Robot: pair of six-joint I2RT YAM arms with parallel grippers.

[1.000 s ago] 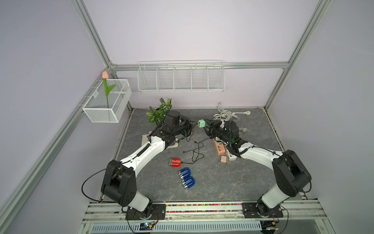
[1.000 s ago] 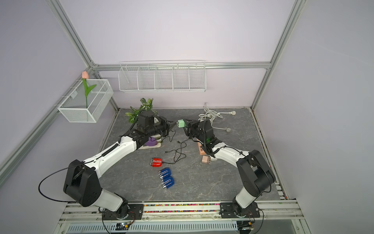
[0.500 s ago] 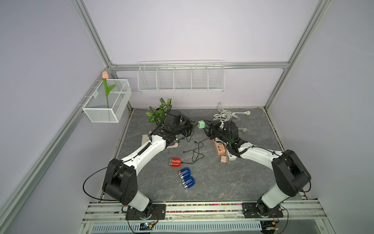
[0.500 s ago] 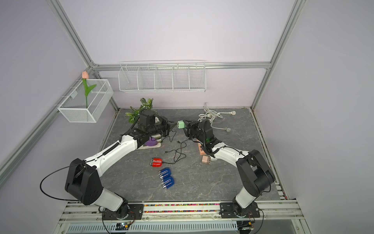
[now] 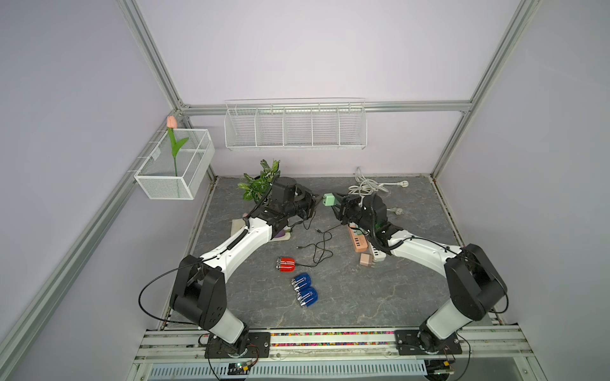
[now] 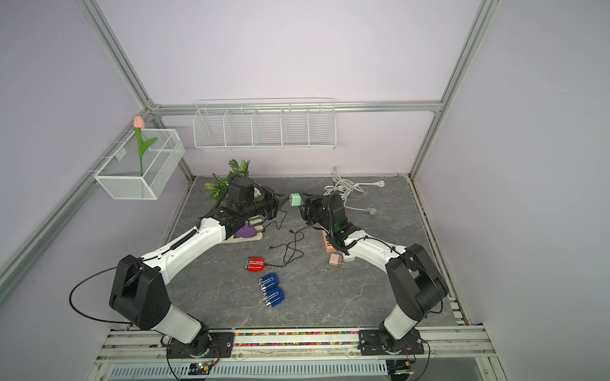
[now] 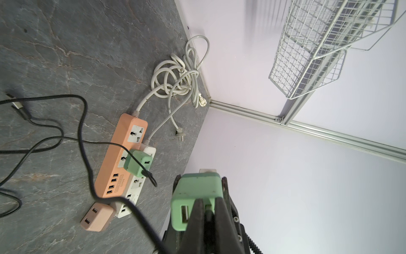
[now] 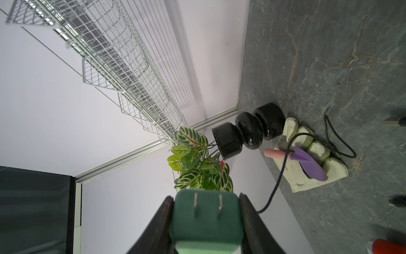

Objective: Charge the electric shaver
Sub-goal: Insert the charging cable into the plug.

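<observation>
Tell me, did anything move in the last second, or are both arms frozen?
Barely anything. The left pincer, shut on the plug of the black cable, edged slightly toward the green charger block gripped by the right pincer. Nothing was grabbed or let go. The right arm, the red shaver, the two blue shavers and the power strips stayed put.

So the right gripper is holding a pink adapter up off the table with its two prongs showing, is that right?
Not quite: it is green, not pink. The right wrist view shows the right gripper holding the green adapter off the table, its two prongs showing. The pink adapter lies on the table beside the power strips.
</observation>
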